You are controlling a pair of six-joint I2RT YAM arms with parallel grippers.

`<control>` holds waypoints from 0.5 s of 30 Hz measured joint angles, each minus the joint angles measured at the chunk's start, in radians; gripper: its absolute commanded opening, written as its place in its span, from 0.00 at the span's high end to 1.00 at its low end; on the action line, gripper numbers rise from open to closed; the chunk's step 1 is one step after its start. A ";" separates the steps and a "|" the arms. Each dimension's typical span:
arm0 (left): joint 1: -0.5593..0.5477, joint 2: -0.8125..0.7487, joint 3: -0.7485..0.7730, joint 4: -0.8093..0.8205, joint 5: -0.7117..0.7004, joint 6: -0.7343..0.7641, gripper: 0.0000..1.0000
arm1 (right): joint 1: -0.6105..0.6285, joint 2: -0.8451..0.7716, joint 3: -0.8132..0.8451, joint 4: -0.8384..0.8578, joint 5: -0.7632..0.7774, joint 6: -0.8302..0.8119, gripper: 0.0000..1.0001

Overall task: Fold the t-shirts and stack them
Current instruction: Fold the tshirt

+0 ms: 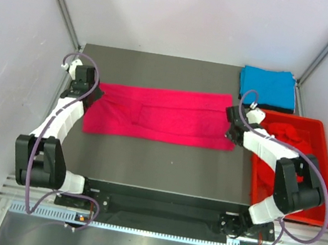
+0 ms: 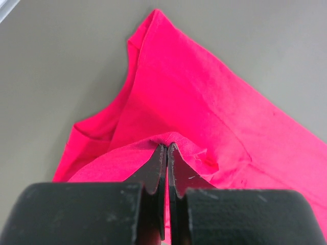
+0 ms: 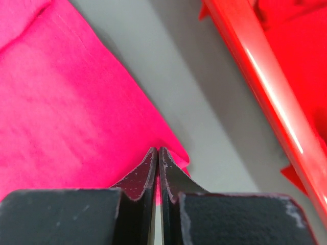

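A pink-magenta t-shirt (image 1: 162, 114) lies folded into a long band across the middle of the table. My left gripper (image 1: 92, 94) is shut on the shirt's left end; the cloth (image 2: 204, 107) bunches over the closed tips (image 2: 167, 148). My right gripper (image 1: 232, 127) is shut on the shirt's right end near its corner (image 3: 66, 102), tips (image 3: 157, 151) pinching the cloth. A folded sky blue t-shirt (image 1: 267, 87) lies at the back right corner. Red t-shirts (image 1: 289, 135) lie crumpled in the crate.
A rigid red plastic crate (image 1: 322, 182) stands along the right edge of the table, its rim (image 3: 255, 76) close to my right gripper. The dark tabletop (image 1: 156, 165) shows in front of and behind the pink shirt. White walls enclose the table.
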 measured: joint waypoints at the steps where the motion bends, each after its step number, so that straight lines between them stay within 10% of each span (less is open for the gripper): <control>1: 0.006 0.005 0.001 0.010 0.003 0.000 1.00 | -0.010 0.014 0.013 0.002 -0.008 -0.015 1.00; 15: 0.076 0.087 0.023 0.156 0.107 -0.026 1.00 | -0.066 0.161 0.220 0.031 -0.068 -0.193 1.00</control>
